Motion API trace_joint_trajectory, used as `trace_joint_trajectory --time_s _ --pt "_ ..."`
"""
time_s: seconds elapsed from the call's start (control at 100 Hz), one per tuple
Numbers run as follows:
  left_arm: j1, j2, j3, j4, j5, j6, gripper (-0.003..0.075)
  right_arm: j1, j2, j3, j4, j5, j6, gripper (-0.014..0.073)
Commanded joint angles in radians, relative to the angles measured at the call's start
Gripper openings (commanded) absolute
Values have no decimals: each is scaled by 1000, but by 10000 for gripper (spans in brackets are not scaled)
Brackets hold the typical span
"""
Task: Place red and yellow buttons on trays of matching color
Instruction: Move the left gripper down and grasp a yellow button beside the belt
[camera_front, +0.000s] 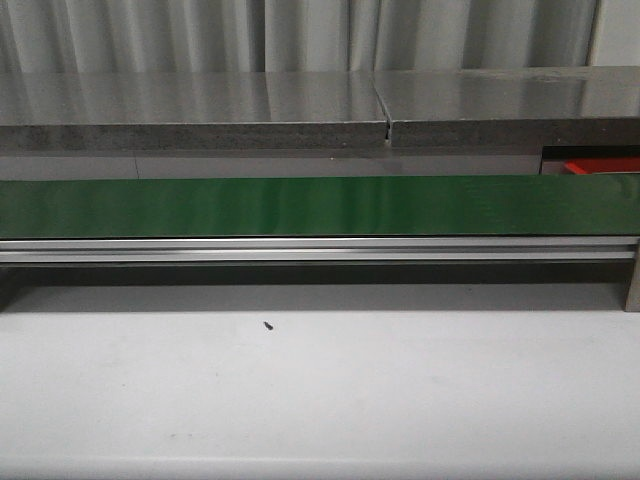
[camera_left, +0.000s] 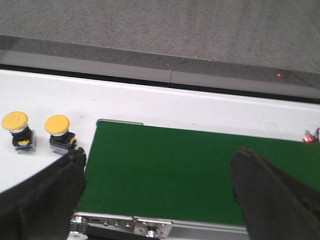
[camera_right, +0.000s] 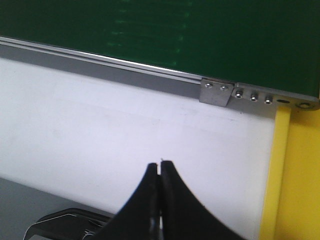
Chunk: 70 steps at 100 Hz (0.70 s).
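Observation:
Two yellow buttons show in the left wrist view, one beside the other, on the white table next to the end of the green conveyor belt. My left gripper is open and empty above the belt's end. My right gripper is shut and empty over the white table. A yellow tray lies beside it, by the belt's frame. A red tray's edge shows at the far right behind the belt. No red button is in view. Neither gripper shows in the front view.
The green belt with its aluminium rail runs across the table. A grey stone counter stands behind it. A small dark screw lies on the white table in front.

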Motion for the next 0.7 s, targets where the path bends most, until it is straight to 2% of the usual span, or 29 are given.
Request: trace_joint_trajectory --time_s 0.0,0.1,0.24,0.48,0.69 --pt "59 78 -112 -15 -19 -43 599 3 -20 -26 33 -41 -16 -68" --pt "137 216 -232 -15 47 -46 587 3 -20 -26 33 -41 -16 -68" --pt "189 403 -396 -15 115 -46 556 3 -20 -26 33 -40 -16 -68" --pt "194 677 -605 -34 219 -53 554 3 -20 -26 33 -40 -16 -68" --pt "194 822 -685 -32 216 -53 554 3 -20 -26 33 -40 -16 -68"
